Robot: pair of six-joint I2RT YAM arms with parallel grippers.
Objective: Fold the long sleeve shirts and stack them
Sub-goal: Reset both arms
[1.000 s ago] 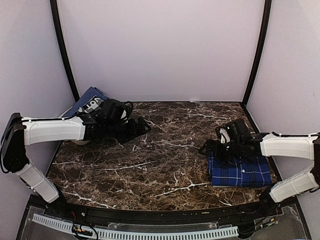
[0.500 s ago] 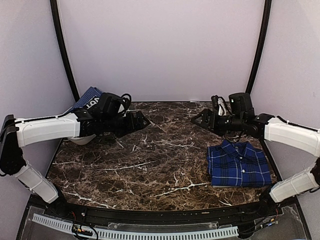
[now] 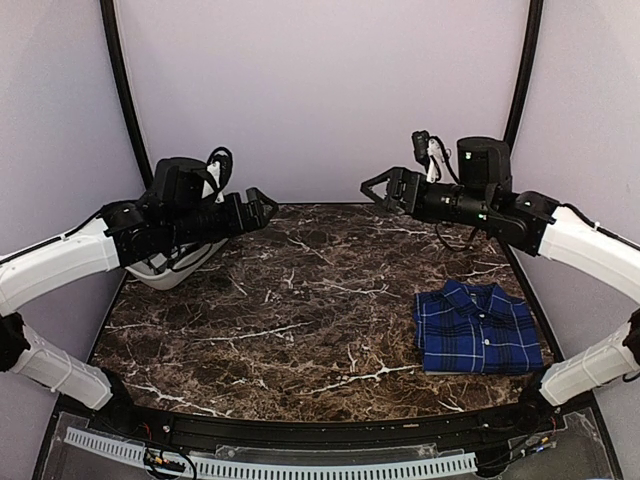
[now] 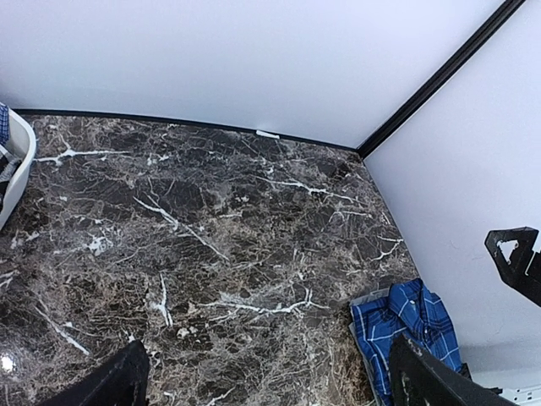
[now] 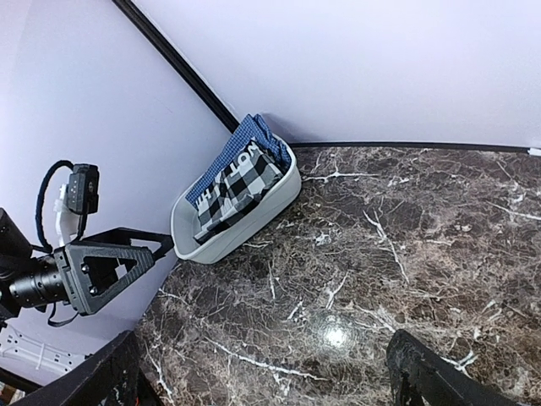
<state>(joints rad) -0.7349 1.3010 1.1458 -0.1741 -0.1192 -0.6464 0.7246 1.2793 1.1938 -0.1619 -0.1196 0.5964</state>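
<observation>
1. Both arms hang high above the surface (image 3: 300, 300). The left end effector (image 3: 264, 203) and the right end effector (image 3: 371, 188) each have their fingers spread wide and hold nothing.
2. The plaid shirt (image 3: 478, 328) lies well below the right end effector, toward the near side. It is folded into a tidy blue-and-black rectangle with the collar at the far edge and white buttons down the middle.
3. The next garment likely comes from the white basket (image 5: 245, 227), which sits below and behind the left end effector, under its forearm.
4. Lower the left end effector into the basket, pinch a single layer, and lift it clear of the rim before you spread it out.
5. The bundled cloth (image 5: 232, 182) in the basket shows blue and checked fabric. You cannot tell from here which part of it is a shirt.
</observation>
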